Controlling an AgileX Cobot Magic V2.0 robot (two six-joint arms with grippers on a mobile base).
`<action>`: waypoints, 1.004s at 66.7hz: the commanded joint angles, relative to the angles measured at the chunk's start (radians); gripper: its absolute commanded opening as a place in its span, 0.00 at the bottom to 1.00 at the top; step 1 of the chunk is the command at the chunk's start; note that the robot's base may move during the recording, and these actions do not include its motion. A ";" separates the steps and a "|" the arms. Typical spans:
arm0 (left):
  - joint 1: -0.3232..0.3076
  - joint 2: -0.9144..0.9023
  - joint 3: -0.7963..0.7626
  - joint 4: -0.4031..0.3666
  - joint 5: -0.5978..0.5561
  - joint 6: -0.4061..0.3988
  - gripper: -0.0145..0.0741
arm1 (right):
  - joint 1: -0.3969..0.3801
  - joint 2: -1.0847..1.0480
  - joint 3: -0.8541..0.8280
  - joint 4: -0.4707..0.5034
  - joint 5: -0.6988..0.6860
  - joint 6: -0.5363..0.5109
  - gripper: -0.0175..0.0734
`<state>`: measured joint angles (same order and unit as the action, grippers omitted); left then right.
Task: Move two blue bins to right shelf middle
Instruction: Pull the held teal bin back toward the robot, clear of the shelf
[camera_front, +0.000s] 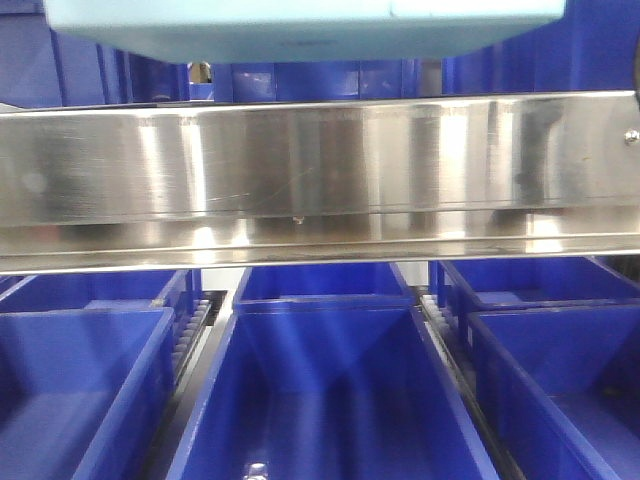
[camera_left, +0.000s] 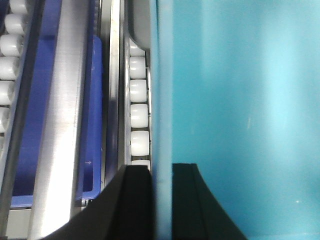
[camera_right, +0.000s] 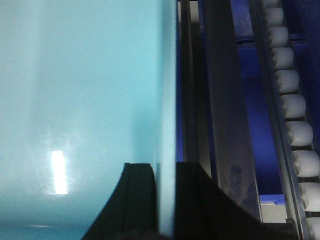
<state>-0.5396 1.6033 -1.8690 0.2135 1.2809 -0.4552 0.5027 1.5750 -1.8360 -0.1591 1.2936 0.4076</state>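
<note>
Left wrist-mounted view shows us our left gripper (camera_left: 161, 200) clenched on one side wall of the pale blue bin (camera_left: 240, 100), beside white rollers (camera_left: 139, 115), while our right gripper (camera_right: 165, 195) grasps the opposite wall, and from the front we see the bin above the steel shelf rail (camera_front: 320, 170), over dark blue bins (camera_front: 320, 390).

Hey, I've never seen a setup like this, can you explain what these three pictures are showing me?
It's a two-armed robot on a mobile base. The front picture looks ahead: a pale blue bin at the top, a steel shelf beam below it, dark blue bins lower down. The other two come from wrist cameras. The left claw and the right claw each pinch a side wall of that pale bin. White rollers line the shelf lanes.
</note>
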 joint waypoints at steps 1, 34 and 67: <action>-0.001 -0.045 -0.018 -0.009 -0.060 -0.005 0.04 | 0.006 -0.040 -0.025 0.012 -0.073 -0.005 0.01; -0.001 -0.112 -0.018 -0.009 -0.060 -0.005 0.04 | 0.006 -0.071 -0.090 0.004 -0.073 -0.005 0.01; -0.001 -0.112 -0.018 -0.009 -0.060 0.033 0.04 | 0.006 -0.071 -0.087 -0.007 -0.073 -0.051 0.01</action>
<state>-0.5396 1.5147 -1.8696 0.2037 1.2788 -0.4467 0.5081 1.5281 -1.9030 -0.1486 1.2990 0.3801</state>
